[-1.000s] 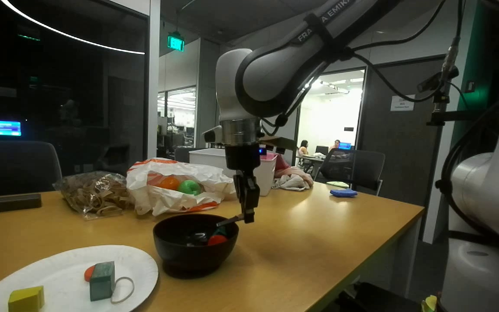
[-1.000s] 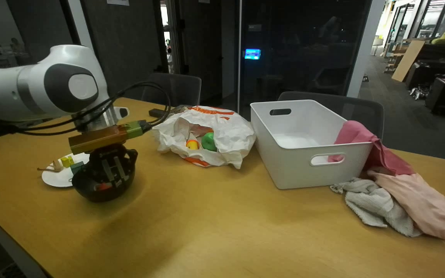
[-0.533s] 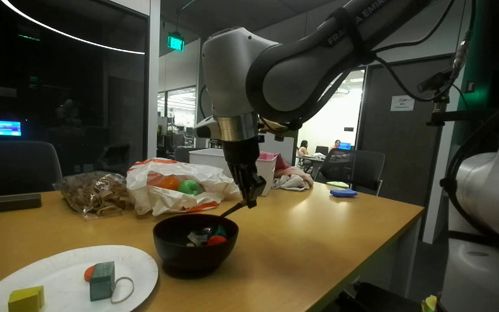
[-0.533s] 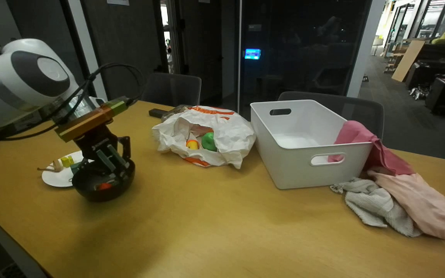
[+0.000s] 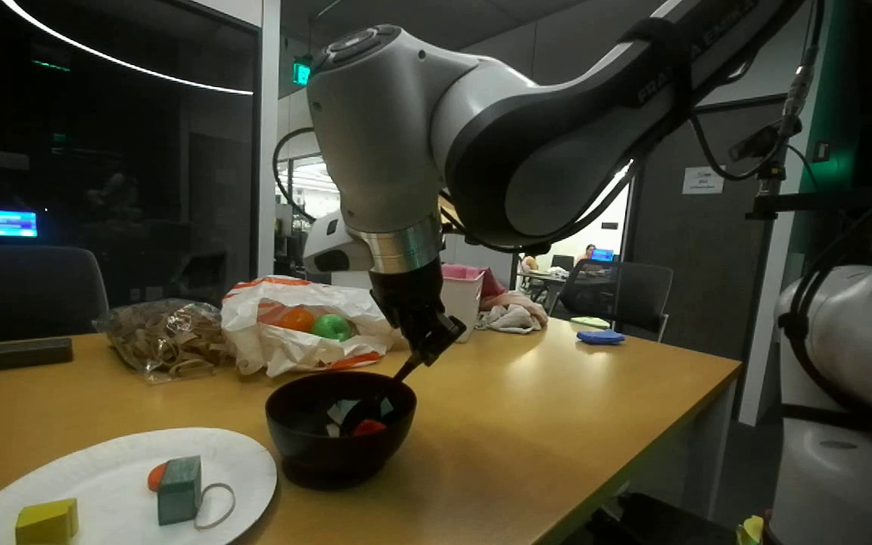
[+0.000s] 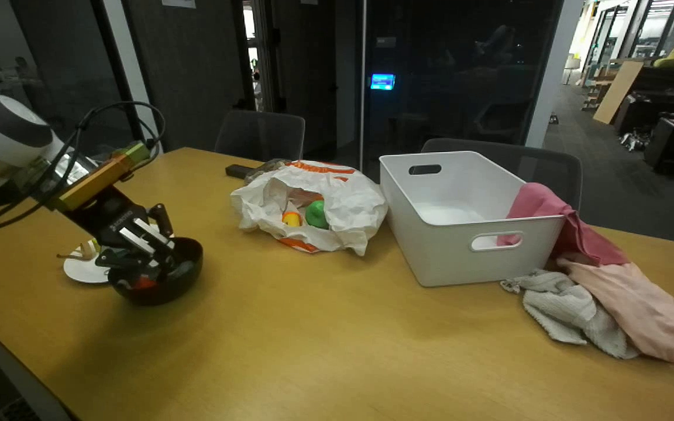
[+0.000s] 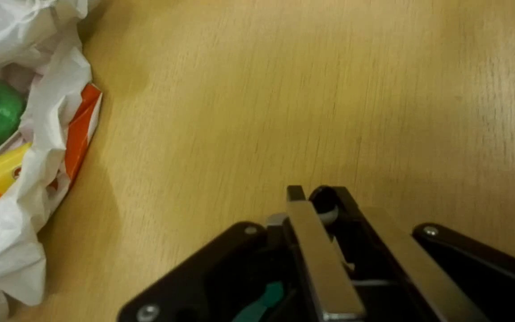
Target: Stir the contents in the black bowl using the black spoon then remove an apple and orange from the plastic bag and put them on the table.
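Over the wooden desk [image 5: 530, 424], the pincer [image 5: 422, 357] is clamping the spoon [image 5: 405, 372], which is slanting from its grip down into the bowl [image 5: 330, 458] just below.

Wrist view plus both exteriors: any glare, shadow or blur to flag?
In an exterior view, pale glare on the table and a washed-out doorway; in an exterior view, a broad soft-edged shadow below the bowl; in the wrist view, the fingers look slightly soft, though wood grain is readable.
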Tool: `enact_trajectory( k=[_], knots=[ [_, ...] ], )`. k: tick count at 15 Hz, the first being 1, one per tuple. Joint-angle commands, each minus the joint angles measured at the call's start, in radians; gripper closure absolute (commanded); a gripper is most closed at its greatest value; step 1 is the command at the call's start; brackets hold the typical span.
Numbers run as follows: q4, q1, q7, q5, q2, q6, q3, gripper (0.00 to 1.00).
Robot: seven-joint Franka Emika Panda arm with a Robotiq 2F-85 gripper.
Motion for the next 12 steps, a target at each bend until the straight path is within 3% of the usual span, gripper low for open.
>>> enact_trajectory(
  k=[1, 4, 8, 10, 12],
  knots=[
    [0.048, 0.034, 0.033, 0.051, 0.02, 0.047, -0.009, 0.87],
    [0.019, -0.004, 0.172, -0.139, 0.005, 0.163, 0.001, 0.87],
    [0.006, -0.027, 0.28, -0.39, -0.001, 0.153, -0.004, 0.87],
    [-0.001, -0.028, 0.279, -0.434, 0.0, 0.097, -0.009, 0.86],
    [0.004, -0.02, 0.248, -0.399, 0.004, -0.007, -0.009, 0.86]
  ],
)
